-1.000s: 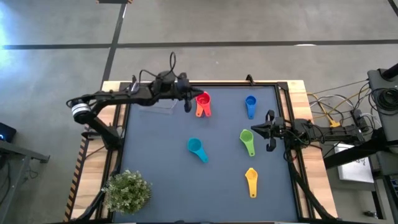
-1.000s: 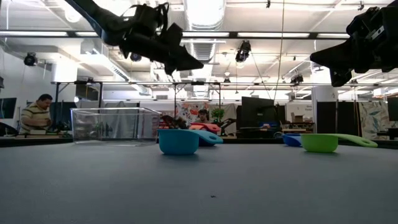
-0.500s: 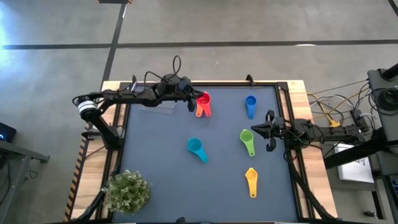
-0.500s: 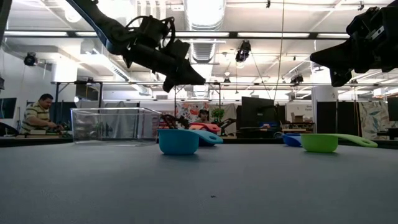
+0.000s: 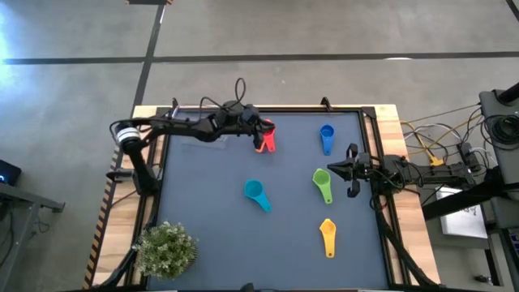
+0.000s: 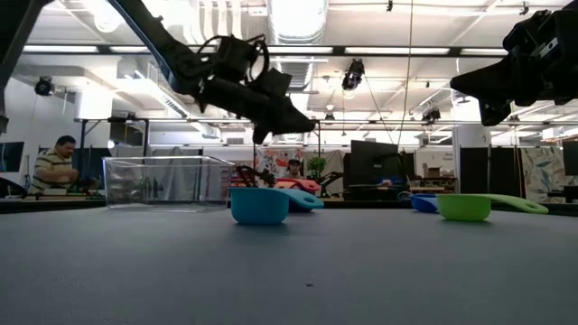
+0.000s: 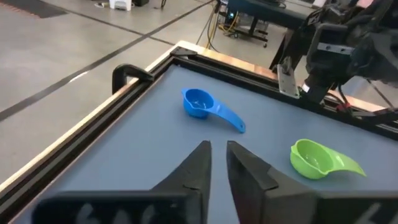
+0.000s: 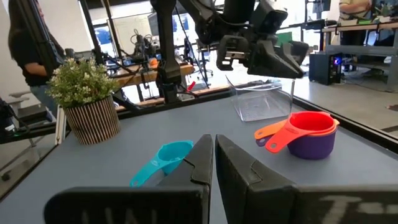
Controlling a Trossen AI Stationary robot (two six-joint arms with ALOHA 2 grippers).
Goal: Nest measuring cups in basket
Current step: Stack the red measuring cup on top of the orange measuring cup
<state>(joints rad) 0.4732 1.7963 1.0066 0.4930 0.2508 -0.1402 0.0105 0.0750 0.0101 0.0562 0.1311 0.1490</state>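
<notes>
A nested stack (image 5: 264, 138) of red, orange and purple cups stands on the mat near the far edge; the right wrist view shows the stack (image 8: 308, 134) with purple lowest. The blue cup (image 5: 326, 138), green cup (image 5: 322, 185), teal cup (image 5: 256, 195) and yellow cup (image 5: 327, 237) lie apart on the mat. The clear basket (image 5: 203, 134) sits left of the stack. My left gripper (image 5: 258, 124) hovers slightly open above the stack, holding nothing. My right gripper (image 5: 331, 170) waits shut in the air by the green cup.
A small potted plant (image 5: 166, 250) stands at the near left corner. The raised table rim (image 5: 373, 122) runs round the mat. Cables lie off the table's right side. People show in the room behind the table (image 6: 56, 167).
My left gripper has swung toward the table's right, from beside the basket to above the red, orange and purple stack, and it has turned so its fingers point right. The cups and the basket have stayed in place.
</notes>
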